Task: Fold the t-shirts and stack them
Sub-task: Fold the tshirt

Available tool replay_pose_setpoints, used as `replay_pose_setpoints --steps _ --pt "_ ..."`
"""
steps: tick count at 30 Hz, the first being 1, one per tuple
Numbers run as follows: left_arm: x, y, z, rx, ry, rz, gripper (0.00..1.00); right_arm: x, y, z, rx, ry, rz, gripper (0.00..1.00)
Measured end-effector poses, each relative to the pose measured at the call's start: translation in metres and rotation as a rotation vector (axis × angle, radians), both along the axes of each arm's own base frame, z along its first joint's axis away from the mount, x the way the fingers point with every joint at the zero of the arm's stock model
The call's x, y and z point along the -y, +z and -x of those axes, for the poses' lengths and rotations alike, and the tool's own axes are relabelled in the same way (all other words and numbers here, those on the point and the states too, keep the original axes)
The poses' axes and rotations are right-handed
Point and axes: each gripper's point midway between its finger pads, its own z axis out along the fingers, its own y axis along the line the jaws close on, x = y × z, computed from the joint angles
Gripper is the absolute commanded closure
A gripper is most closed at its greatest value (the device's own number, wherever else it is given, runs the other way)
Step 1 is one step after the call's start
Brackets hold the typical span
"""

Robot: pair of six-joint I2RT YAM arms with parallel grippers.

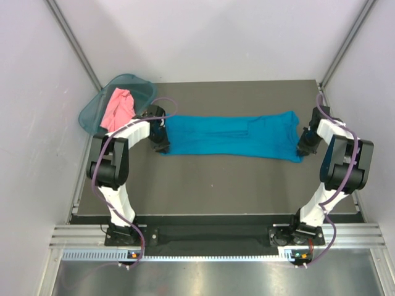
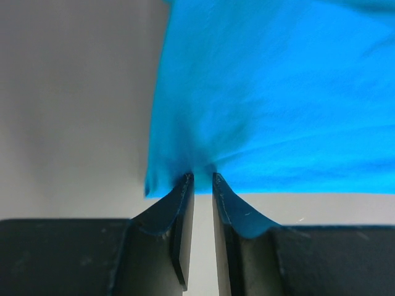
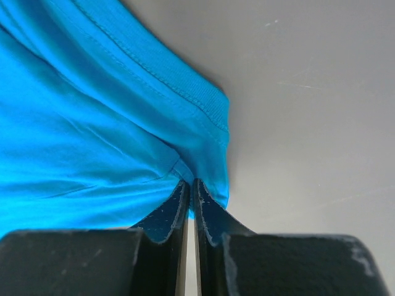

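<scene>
Teal-blue t-shirt lay stretched across the surface, the left gripper letting go of one end and the right gripper still clamped on the other. Mid-fold, seemingly; the next move likely called for letting go of both ends.

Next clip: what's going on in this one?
Only the right arm holds the teal-blue t-shirt, which lies stretched in a long strip across the table. The left gripper has just let go of one end, the right gripper pinches the other. The salmon-pink t-shirt sits crumpled in the teal basket, not yet folded.
</scene>
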Motion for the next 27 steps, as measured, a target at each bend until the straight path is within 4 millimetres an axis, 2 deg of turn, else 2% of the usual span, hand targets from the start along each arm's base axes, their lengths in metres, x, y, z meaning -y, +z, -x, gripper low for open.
replay_pose_setpoints --steps 4,5,9,11,14,18,22,27 --pt "-0.012 0.004 0.014 -0.007 0.016 -0.049 0.69 0.002 -0.006 0.004 -0.032 0.001 0.002 0.94" --pt "-0.017 0.008 0.018 -0.005 0.024 -0.07 0.64 0.003 -0.006 0.004 -0.034 -0.001 0.006 0.93" --pt "-0.028 0.035 0.016 0.066 0.046 -0.115 0.47 0.008 -0.005 0.006 -0.043 -0.008 0.021 0.92" --pt "-0.032 0.05 0.012 0.113 0.057 -0.128 0.44 0.009 -0.004 0.005 -0.043 -0.01 0.022 0.92" --pt "-0.033 0.057 0.004 0.132 0.067 -0.12 0.44 0.01 -0.004 0.003 -0.045 -0.01 0.021 0.93" --pt "-0.033 0.047 0.003 0.096 0.073 -0.102 0.44 0.014 -0.001 -0.001 -0.043 -0.01 0.032 0.96" --pt "-0.029 0.041 0.002 0.074 0.07 -0.08 0.44 0.029 0.003 -0.009 -0.038 -0.039 0.057 0.97" --pt "-0.016 0.049 -0.004 0.086 0.05 -0.015 0.45 0.052 0.003 -0.034 -0.014 -0.081 0.094 0.98"
